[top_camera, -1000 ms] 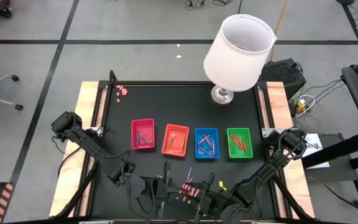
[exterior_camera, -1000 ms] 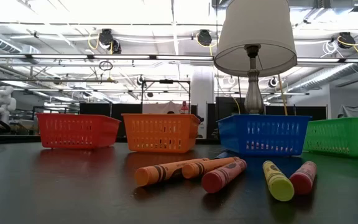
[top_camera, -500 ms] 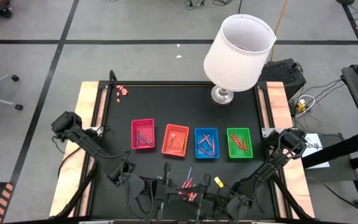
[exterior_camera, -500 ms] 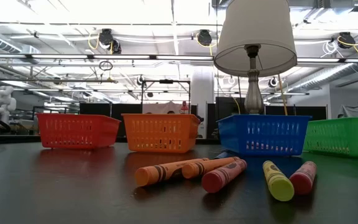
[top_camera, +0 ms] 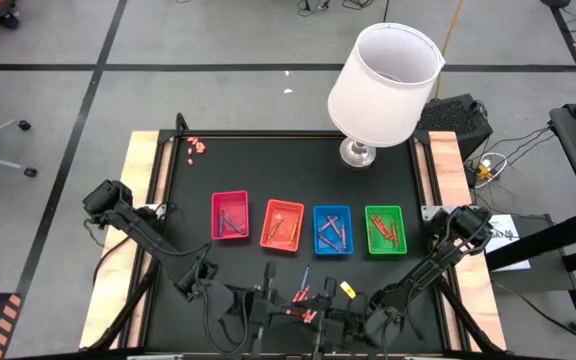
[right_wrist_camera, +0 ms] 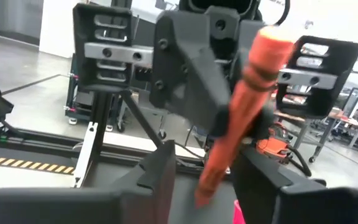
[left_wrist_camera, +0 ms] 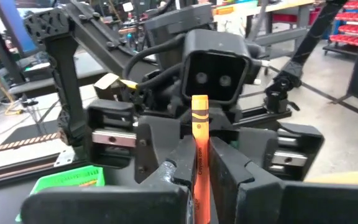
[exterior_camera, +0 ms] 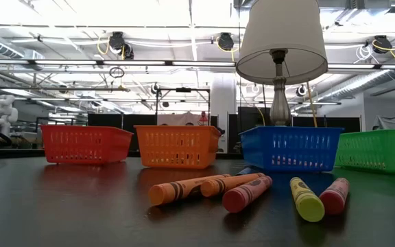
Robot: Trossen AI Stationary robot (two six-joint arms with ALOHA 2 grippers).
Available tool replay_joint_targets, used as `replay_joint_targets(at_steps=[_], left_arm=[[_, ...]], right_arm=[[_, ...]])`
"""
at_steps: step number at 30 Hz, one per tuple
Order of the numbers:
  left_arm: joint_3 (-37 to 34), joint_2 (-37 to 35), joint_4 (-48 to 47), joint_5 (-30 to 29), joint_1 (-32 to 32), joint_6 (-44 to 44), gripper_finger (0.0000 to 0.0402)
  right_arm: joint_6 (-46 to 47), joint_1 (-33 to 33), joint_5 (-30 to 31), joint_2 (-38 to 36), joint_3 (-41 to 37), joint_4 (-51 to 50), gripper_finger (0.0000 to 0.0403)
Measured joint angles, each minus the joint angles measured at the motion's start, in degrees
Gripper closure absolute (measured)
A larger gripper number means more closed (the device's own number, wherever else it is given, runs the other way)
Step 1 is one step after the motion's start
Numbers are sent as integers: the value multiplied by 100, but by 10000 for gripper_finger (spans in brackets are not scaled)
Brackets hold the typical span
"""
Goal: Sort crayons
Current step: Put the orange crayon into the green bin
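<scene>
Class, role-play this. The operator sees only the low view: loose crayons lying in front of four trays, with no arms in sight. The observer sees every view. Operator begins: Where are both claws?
Observer: From above, the left claw and the right claw face each other, close together, at the table's near edge.
Operator: Is the left one holding anything?
Observer: Yes. Its wrist view shows it shut on an orange crayon, which stands upright between its fingers.
Operator: Are the trays empty?
Observer: No. From above, the red tray, orange tray, blue tray and green tray each hold crayons.
</scene>
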Motion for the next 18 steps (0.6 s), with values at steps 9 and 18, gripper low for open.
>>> replay_joint_targets(at_steps=[9,18], left_arm=[[0,0,-12,156,-5,-5,371],[0,37,46,-129,-185,-57,315]], right_arm=[[-77,9,37,0,1,77,383],[-204,47,326,-2,1,48,383]])
